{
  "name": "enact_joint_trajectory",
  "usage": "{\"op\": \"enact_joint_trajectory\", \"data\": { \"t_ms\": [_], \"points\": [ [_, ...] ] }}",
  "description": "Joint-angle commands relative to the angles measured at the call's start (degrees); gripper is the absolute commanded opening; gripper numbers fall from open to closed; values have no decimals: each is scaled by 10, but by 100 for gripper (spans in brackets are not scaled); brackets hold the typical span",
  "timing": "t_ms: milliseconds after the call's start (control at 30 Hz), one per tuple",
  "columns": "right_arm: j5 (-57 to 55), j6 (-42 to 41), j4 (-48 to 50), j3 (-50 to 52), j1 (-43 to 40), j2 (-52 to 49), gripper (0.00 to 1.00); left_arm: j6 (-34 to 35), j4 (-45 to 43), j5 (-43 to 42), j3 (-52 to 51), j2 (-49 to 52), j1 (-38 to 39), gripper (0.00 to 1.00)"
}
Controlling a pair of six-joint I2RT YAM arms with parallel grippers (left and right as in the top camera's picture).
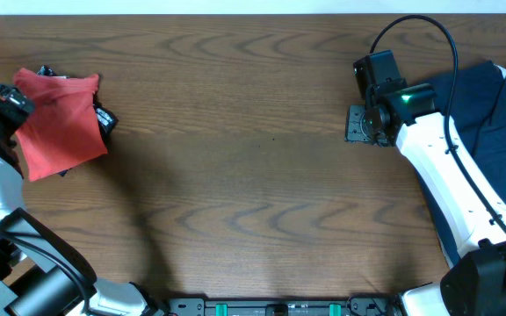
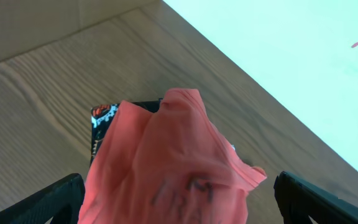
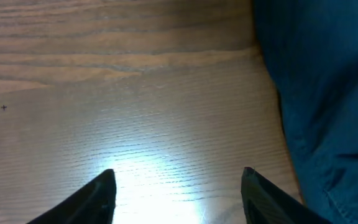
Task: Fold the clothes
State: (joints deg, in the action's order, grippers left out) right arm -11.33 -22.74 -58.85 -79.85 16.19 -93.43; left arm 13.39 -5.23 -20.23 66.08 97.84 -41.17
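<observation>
Left wrist: left gripper [image 2: 179, 180] wide open, empty, straddling coral-red shirt [image 2: 166, 162] over black printed shirt [image 2: 104, 118]; right gripper [image 3: 178, 174] open above table [image 3: 104, 62], navy shirt [image 3: 316, 93] beside it.

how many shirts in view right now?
3. Coral-red shirt at far left; black printed shirt peeking from under it; navy shirt at the right edge. Others may be hidden beneath.

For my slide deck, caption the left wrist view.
Open left gripper flanks a coral-red shirt lying on a black printed shirt.
</observation>
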Motion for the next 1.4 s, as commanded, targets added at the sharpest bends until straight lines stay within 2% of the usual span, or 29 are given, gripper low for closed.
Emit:
{"op": "enact_joint_trajectory", "data": {
  "t_ms": [0,233,433,667,767,900,1033,1200,1367],
  "points": [
    [-2,-6,3,-4,-6,13,68,16,4,-19,5,7,12,98],
    [52,-6,51,-4,-8,13,79,12,41,-17,5,7,113,98],
    [107,-5,105,-4,-9,8,91,-27,103,42,5,15,271,98],
    [204,42,141,-4,-37,-5,98,-33,284,45,5,21,418,98],
    [211,42,104,-4,-72,-4,99,-33,403,45,5,16,434,98],
    [210,67,8,-4,-113,-4,99,-22,565,44,5,4,429,98],
    [210,72,-69,-4,-145,-4,99,-22,683,55,5,-10,429,98],
    [210,84,-147,-4,-172,7,99,-35,742,84,4,-58,429,98],
    [186,89,-156,17,-168,74,99,-41,728,94,-22,-201,429,98]
  ]
}}
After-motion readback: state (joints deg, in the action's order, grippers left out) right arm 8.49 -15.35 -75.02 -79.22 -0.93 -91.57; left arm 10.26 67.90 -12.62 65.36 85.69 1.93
